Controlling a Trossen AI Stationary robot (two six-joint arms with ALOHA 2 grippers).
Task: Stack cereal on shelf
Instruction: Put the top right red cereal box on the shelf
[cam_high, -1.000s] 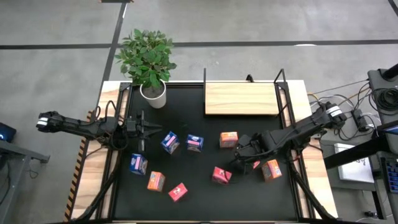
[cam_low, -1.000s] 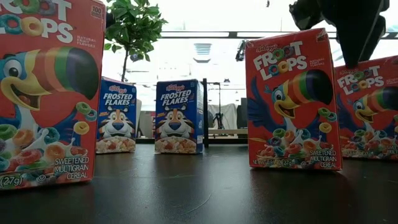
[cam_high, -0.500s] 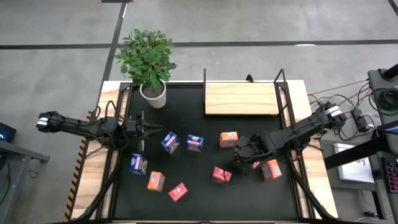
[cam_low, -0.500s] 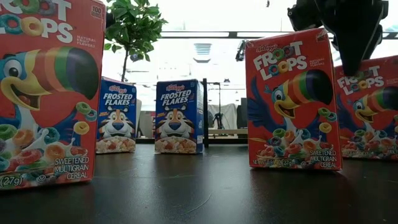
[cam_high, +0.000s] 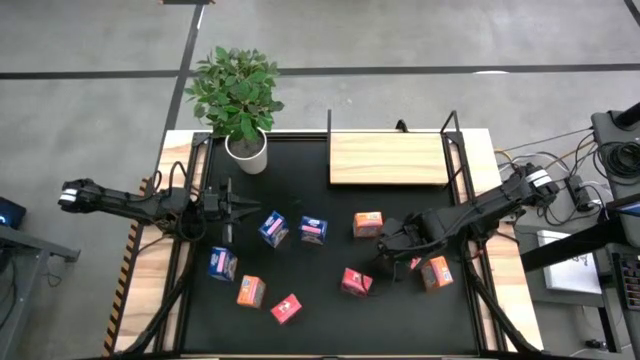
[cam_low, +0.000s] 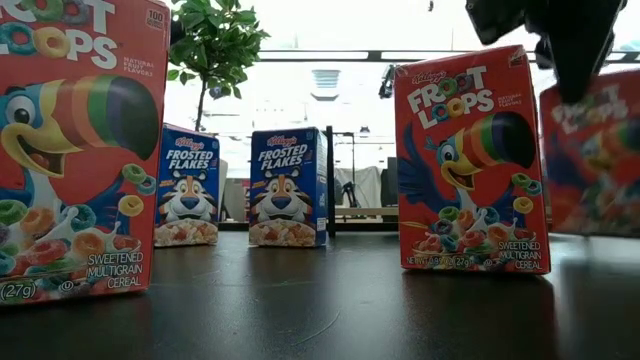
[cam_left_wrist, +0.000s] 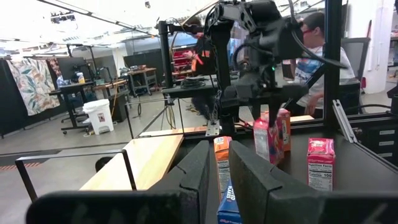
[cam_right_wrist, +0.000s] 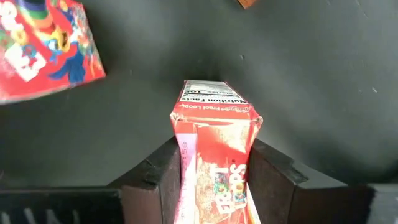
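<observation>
One red cereal box (cam_right_wrist: 214, 155) sits clamped between the right gripper's (cam_high: 403, 252) fingers, just clear of the black table (cam_high: 300, 330) near its right side. Judging by the empty shelf (cam_high: 387, 158) beyond, it should rise straight, stay upright, then travel over. Waiting at the table's left, the left gripper (cam_high: 243, 208) shows a narrow gap and holds nothing.

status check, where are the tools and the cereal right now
Right tool shut on a red cereal box, lifted off the table. Left tool waiting at table's left side. Shelf bare, no boxes on it. Nothing blocking the way to it.
</observation>
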